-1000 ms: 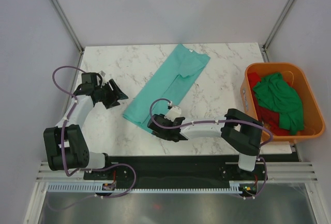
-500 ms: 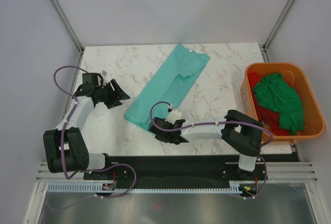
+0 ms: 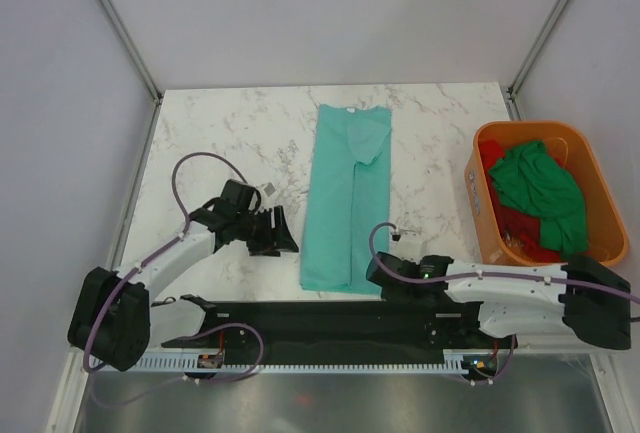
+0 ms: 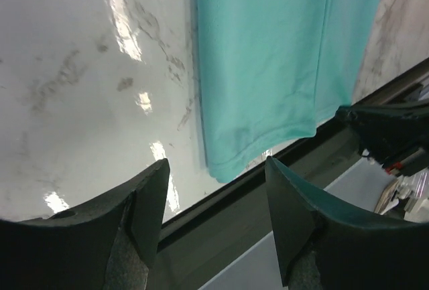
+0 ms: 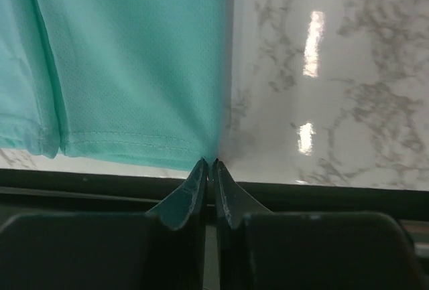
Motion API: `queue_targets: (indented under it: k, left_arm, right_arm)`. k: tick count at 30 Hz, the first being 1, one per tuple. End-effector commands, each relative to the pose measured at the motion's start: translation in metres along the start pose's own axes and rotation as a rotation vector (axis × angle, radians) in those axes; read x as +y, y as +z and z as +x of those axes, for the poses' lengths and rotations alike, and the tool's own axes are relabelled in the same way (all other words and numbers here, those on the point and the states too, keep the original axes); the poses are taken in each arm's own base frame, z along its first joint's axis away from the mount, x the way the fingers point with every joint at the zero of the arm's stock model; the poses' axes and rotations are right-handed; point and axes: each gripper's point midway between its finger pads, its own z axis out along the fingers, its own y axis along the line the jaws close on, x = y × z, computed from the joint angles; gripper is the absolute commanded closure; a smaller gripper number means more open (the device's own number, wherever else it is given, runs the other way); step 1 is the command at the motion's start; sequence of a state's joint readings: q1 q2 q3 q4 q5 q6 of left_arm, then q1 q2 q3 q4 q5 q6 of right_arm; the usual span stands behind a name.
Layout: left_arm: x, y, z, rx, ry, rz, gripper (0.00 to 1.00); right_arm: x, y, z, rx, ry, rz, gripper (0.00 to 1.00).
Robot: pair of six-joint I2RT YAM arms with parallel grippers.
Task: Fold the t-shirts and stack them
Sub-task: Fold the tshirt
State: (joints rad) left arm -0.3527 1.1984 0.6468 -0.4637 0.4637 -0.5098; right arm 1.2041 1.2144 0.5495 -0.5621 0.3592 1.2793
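On table (image 3: 230,123): one teal t-shirt (image 3: 345,203), corner pinched by right hand (image 5: 210,163); left hand (image 4: 214,169) apart.

The marble table (image 3: 230,133) bears a long folded teal t-shirt (image 3: 350,203) and, at right, an orange tub (image 3: 530,127).

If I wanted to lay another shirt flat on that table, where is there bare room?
The widest bare patch of the table lies left of the teal shirt, beyond the left hand. A narrower strip runs between that shirt and the orange tub. The near edge is crowded: the right hand pinches the shirt's corner there.
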Motion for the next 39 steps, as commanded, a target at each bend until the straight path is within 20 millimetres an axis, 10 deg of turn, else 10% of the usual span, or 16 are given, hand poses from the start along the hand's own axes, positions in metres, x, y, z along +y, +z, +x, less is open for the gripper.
queue_targets:
  k: [1,7,13,39]
  left_arm:
    - [-0.017,0.006,0.013,-0.021,-0.036,0.039,0.33]
    - [-0.025,0.022,0.036,0.037,-0.043,0.082,0.33]
    - [-0.024,0.036,0.046,0.082,-0.049,0.091,0.36]
    - [0.004,0.055,0.105,0.211,-0.052,-0.025,0.53]
  right_arm:
    - [-0.037,-0.016,0.008,0.033,-0.039,0.042,0.83]
    - [-0.018,-0.048,-0.024,-0.024,-0.06,-0.069,0.55]
    - [-0.028,-0.04,-0.064,-0.002,-0.071,-0.074,0.69]
    - [-0.026,-0.006,-0.008,0.212,0.045,-0.285,0.61]
